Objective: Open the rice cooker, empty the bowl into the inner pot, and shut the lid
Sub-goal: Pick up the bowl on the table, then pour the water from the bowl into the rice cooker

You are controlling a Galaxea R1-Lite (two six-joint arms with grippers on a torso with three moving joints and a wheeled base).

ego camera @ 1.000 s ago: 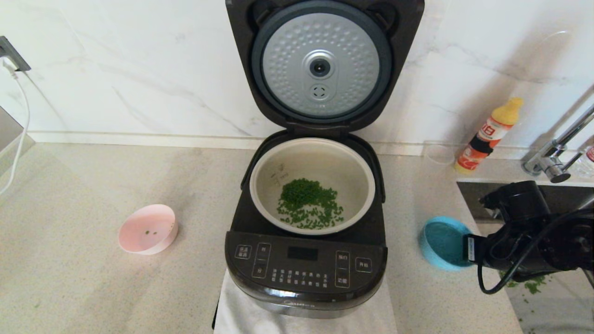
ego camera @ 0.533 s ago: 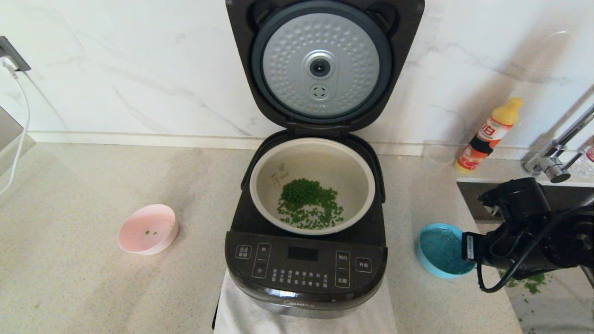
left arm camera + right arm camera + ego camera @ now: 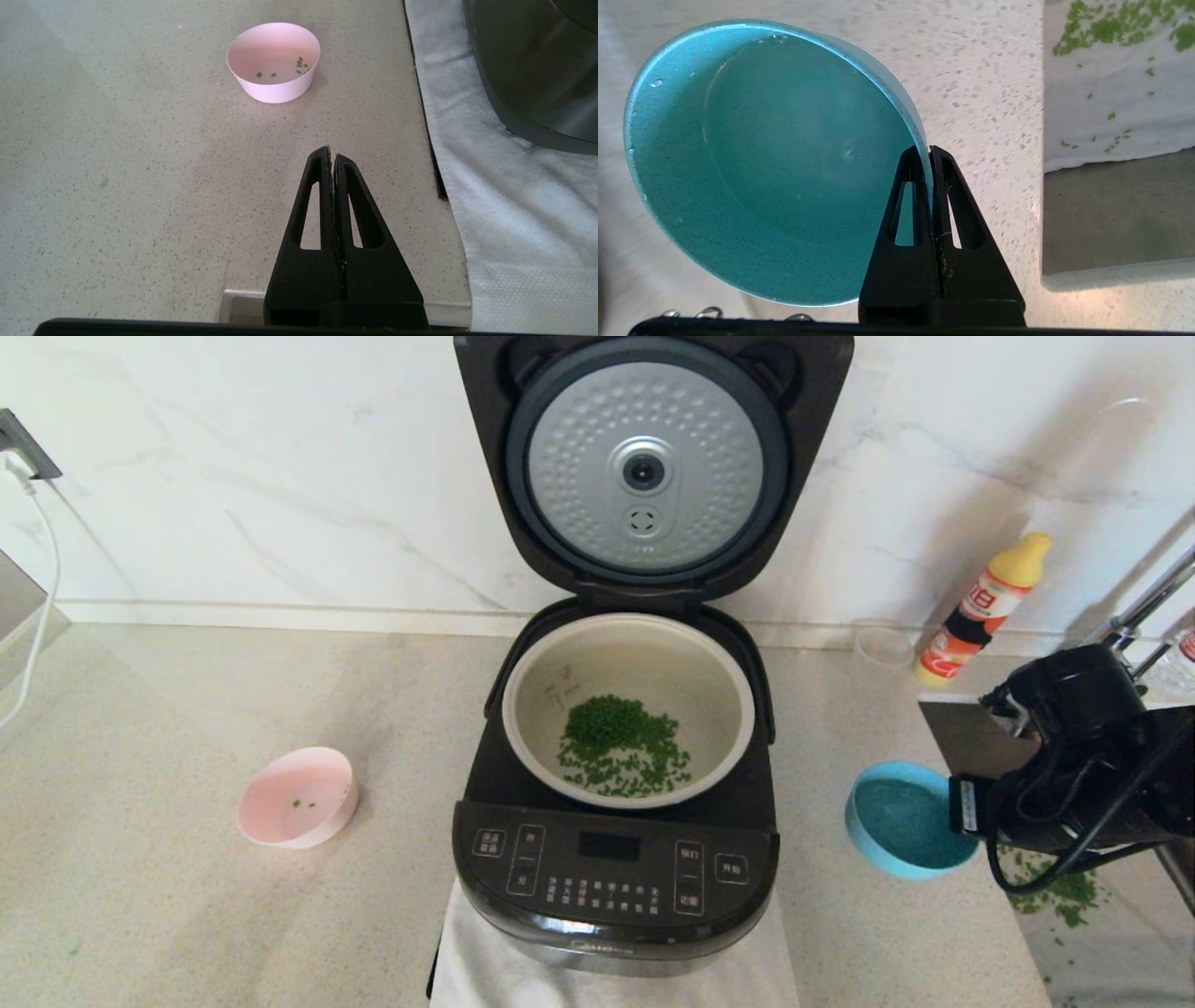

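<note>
The black rice cooker (image 3: pixel 614 882) stands open in the middle of the counter. Its lid (image 3: pixel 649 467) is raised, showing the dimpled silver disc. The pale inner pot (image 3: pixel 627 707) holds a heap of green bits. My right gripper (image 3: pixel 928 151) is shut on the rim of the blue bowl (image 3: pixel 766 158), which holds clear water and sits right of the cooker in the head view (image 3: pixel 896 819). A pink bowl (image 3: pixel 297 797) with a few green bits stands left of the cooker. My left gripper (image 3: pixel 331 156) is shut and empty, over the counter near its front edge.
A yellow-capped bottle (image 3: pixel 982 607) and a clear cup (image 3: pixel 883 644) stand at the back right by a tap (image 3: pixel 1134 611). Spilled green bits (image 3: pixel 1055 887) lie on a white cloth in the sink area. A white cloth (image 3: pixel 514 196) lies under the cooker. A cable (image 3: pixel 37 588) hangs at the left wall.
The right arm has lifted and shifted slightly right with the blue bowl, which has tipped from tilted towards level. The left arm and the cooker have not moved.
</note>
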